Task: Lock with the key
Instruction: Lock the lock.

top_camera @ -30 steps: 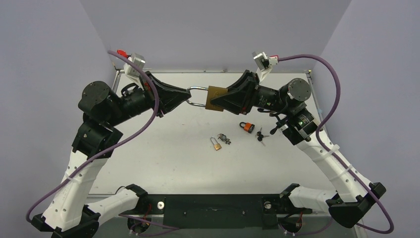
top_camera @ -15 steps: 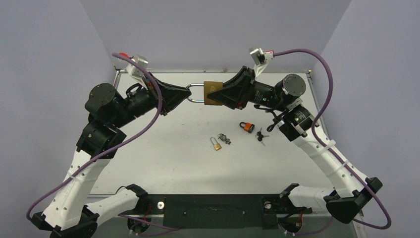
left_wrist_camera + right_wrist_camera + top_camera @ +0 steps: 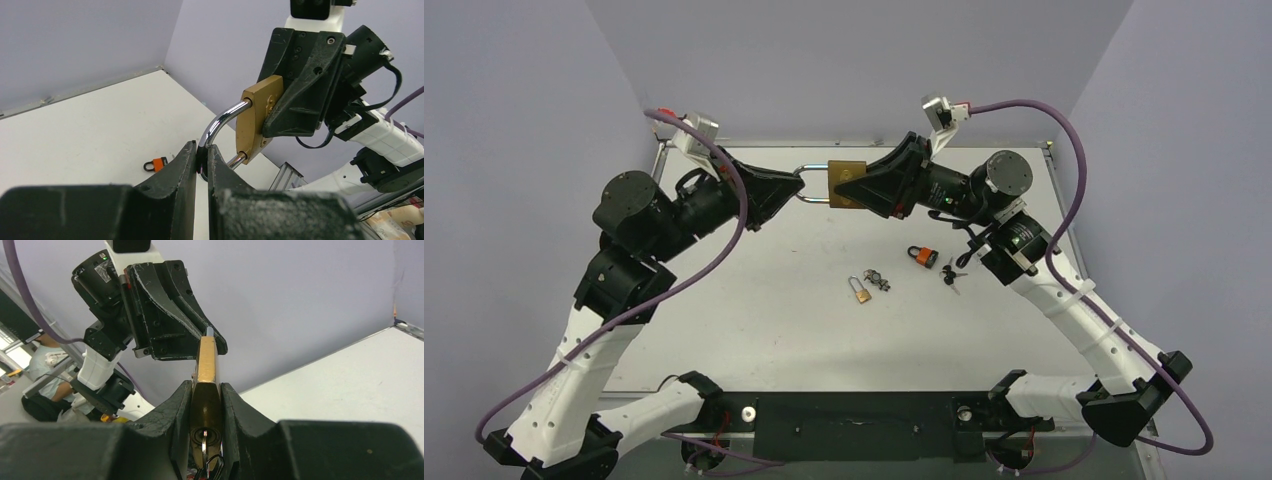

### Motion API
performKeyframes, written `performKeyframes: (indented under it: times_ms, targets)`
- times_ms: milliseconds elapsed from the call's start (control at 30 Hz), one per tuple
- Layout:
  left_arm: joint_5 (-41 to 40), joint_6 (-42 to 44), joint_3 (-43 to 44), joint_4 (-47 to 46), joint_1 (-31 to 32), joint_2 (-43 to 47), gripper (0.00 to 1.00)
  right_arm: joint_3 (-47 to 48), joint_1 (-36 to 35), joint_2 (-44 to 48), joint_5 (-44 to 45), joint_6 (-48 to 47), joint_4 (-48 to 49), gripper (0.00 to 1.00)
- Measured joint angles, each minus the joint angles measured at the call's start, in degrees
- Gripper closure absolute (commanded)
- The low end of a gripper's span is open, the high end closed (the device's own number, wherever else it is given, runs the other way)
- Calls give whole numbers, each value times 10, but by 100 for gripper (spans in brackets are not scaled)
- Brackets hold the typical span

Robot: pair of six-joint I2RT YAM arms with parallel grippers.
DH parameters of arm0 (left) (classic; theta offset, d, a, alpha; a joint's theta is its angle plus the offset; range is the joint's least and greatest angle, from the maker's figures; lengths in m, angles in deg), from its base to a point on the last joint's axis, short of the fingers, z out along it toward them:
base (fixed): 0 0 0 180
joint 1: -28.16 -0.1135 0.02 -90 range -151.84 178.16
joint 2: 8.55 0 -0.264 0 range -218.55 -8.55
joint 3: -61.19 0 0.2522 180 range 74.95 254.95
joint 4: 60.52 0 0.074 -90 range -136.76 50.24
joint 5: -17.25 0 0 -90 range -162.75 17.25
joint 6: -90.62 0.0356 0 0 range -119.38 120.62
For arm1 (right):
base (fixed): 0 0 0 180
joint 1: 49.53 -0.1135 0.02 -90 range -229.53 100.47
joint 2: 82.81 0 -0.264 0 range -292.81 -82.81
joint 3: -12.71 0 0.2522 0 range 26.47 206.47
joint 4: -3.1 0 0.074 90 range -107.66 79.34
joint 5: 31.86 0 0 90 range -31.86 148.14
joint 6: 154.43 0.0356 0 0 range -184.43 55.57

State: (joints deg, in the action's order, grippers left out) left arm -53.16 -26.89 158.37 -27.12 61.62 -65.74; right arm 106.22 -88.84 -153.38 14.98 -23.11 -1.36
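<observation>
A large brass padlock [image 3: 845,184] is held in the air between both arms at the back of the table. My right gripper [image 3: 856,187] is shut on its brass body [image 3: 205,390]; a key [image 3: 204,444] sits in the keyhole at the body's bottom. My left gripper [image 3: 803,186] is shut on its chrome shackle [image 3: 222,121], which curves from the body [image 3: 256,117] into the gap between my fingers. One shackle leg [image 3: 237,160] shows a bare stretch of metal below the body. The gripper pinching the shackle also shows in the right wrist view [image 3: 165,310].
On the white table [image 3: 754,310] lie a small brass padlock [image 3: 861,290] with keys [image 3: 879,278] beside it, an orange padlock [image 3: 923,256] and dark keys [image 3: 951,274]. The orange padlock also shows in the left wrist view [image 3: 155,164]. Grey walls enclose the back and sides.
Both grippers have moved the large padlock slightly toward the back-left. The right arm's wrist has shifted slightly left. Both grips are unchanged.
</observation>
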Motion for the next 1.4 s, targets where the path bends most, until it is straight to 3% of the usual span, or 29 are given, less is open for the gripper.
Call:
performKeyframes:
  times_ms: [800, 1400]
  targets:
    - [-134, 22, 50, 123, 60, -90, 100, 19, -38, 13, 165, -151, -205, 100]
    - [-147, -5, 68, 123, 71, -122, 100, 19, -39, 21, 214, -173, -226, 100]
